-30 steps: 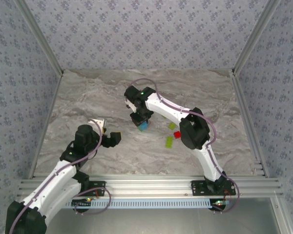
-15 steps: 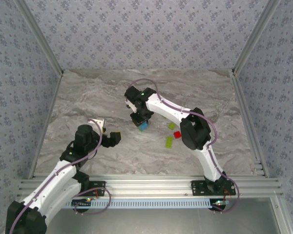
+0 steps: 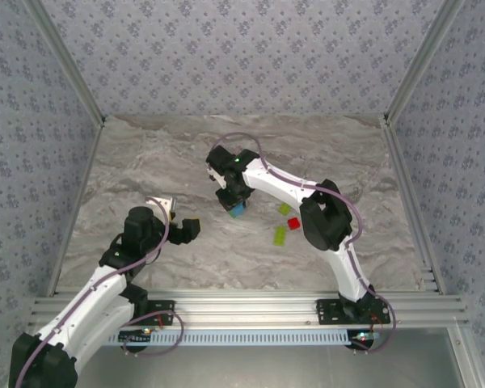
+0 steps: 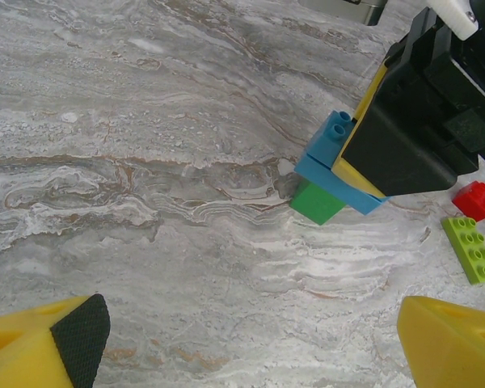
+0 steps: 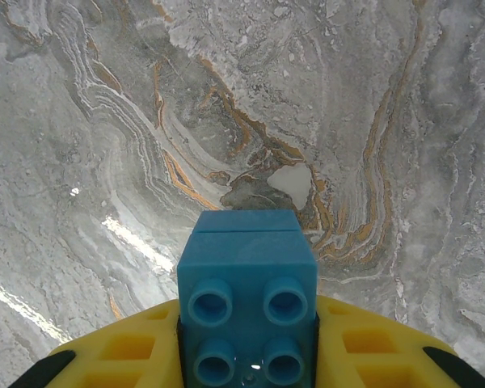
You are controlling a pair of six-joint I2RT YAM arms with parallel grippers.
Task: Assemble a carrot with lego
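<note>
- Carrot (image 3: 238,209), part-built, sits near the middle of the table (image 3: 145,162) in the top view. Its blue shows just under the right gripper (image 3: 235,197), which is clamped on it.
- Toward the table's right edge from it, one lime brick (image 3: 284,208) lies close beside the right arm (image 3: 275,182). A red brick (image 3: 293,223) lies just beside that arm's black elbow, and a second lime brick (image 3: 280,235) lies closer to the near edge.
- The left gripper (image 3: 178,217) hovers apart from the carrot, toward the left edge, with bare marble between them. The far half of the table out to both far corners is bare.
- In the left wrist view the left gripper (image 4: 246,347) is spread wide, with its yellow fingertips (image 4: 40,352) at the bottom corners and nothing between them.
- Ahead stands the carrot (image 4: 339,182): a tilted blue brick (image 4: 323,153) over a green brick (image 4: 317,200) that touches the marble. I cannot tell whether the two are snapped together.
- The right gripper (image 4: 412,137) covers the carrot's right side. Beyond it, the red brick (image 4: 477,200) and a lime brick (image 4: 473,246) lie near each other but apart.
- In the right wrist view the right gripper (image 5: 246,360) presses its yellow fingers (image 5: 121,356) against both sides of the blue brick (image 5: 246,267), whose four studs face the camera. Veined marble lies bare ahead.
</note>
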